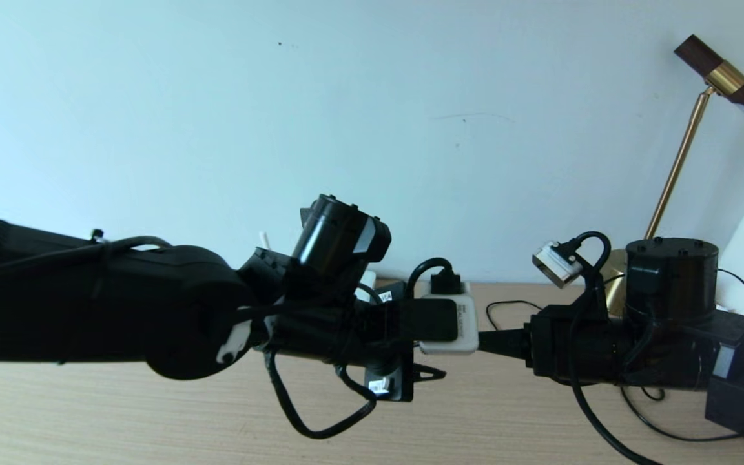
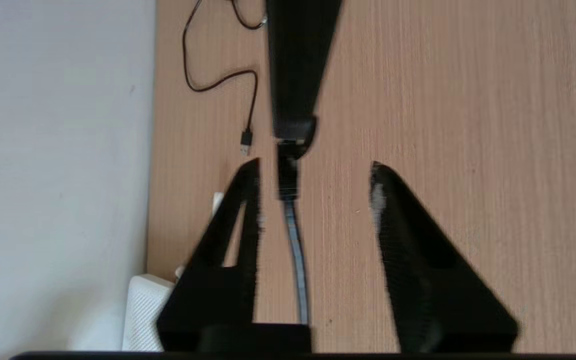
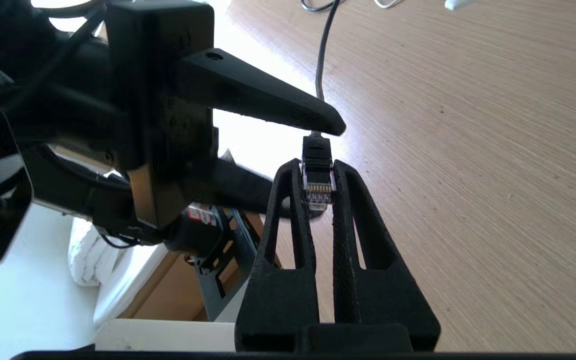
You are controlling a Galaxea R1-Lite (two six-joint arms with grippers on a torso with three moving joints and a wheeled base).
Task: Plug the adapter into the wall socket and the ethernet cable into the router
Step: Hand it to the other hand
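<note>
My right gripper [image 3: 318, 167] is shut on the clear clip plug of the black ethernet cable [image 3: 317, 181] and holds it above the wooden table. Facing it, my left gripper [image 2: 314, 170] is open, with the plug [image 2: 286, 182] and its cable between the fingers, nearer one finger and touching neither. In the head view the two grippers meet by my left wrist camera, a dark plate in a white frame with a black plug on top. A thin white stick [image 1: 263, 240] rises behind my left arm; the router body is hidden. The adapter is not plainly in view.
A thin black cable with a USB plug [image 2: 246, 140] lies on the table near the wall. A white box corner [image 2: 140, 312] sits by the wall; I cannot identify it. A brass lamp [image 1: 669, 174] stands at the back right. More black cables [image 1: 669, 433] lie under my right arm.
</note>
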